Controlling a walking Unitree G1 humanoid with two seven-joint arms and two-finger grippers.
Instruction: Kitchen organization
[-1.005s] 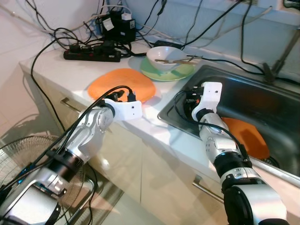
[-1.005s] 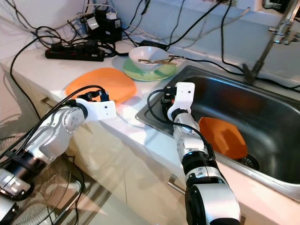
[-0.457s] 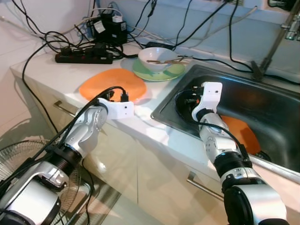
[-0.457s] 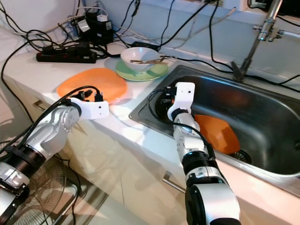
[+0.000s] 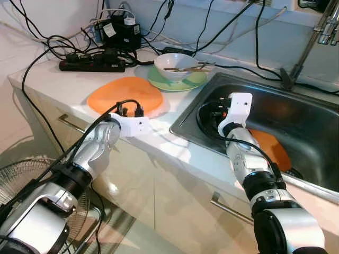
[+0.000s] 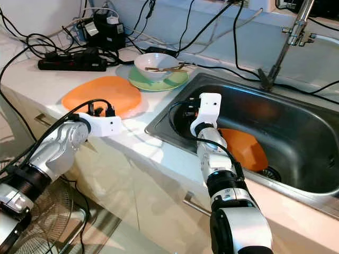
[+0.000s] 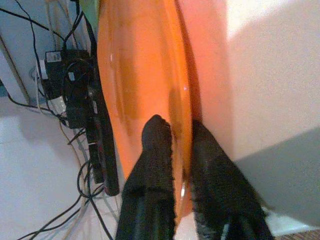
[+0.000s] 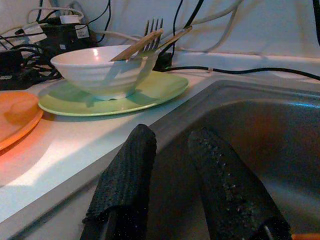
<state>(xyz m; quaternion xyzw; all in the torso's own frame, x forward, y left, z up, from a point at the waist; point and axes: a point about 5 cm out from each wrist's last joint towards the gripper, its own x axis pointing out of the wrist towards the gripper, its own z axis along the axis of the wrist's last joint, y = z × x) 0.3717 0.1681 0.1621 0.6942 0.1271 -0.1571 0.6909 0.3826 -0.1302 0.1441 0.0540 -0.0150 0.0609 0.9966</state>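
Note:
An orange plate (image 5: 124, 95) lies flat on the white counter (image 5: 175, 153). My left gripper (image 7: 177, 127) is at its near edge and shut on the orange plate (image 7: 140, 75), with one finger (image 7: 157, 145) on top of the rim and the other outside it. A second orange plate (image 5: 270, 149) lies in the steel sink (image 5: 302, 108). My right gripper (image 8: 172, 135) hangs just inside the sink's left wall, open by a small gap and holding nothing. Behind stands a white bowl (image 5: 175, 64) with a fork and chopsticks, on a green plate (image 5: 180, 82).
A black power strip (image 5: 90, 64) and a tangle of cables lie at the back of the counter. The tap (image 5: 304, 47) rises behind the sink. A floor fan (image 5: 21, 180) stands low on the left, before the cabinet fronts.
The camera has shifted, so the whole scene has slid a little. The left arm keeps its place relative to the orange plate, but the right arm has shifted a little to the right relative to the sink.

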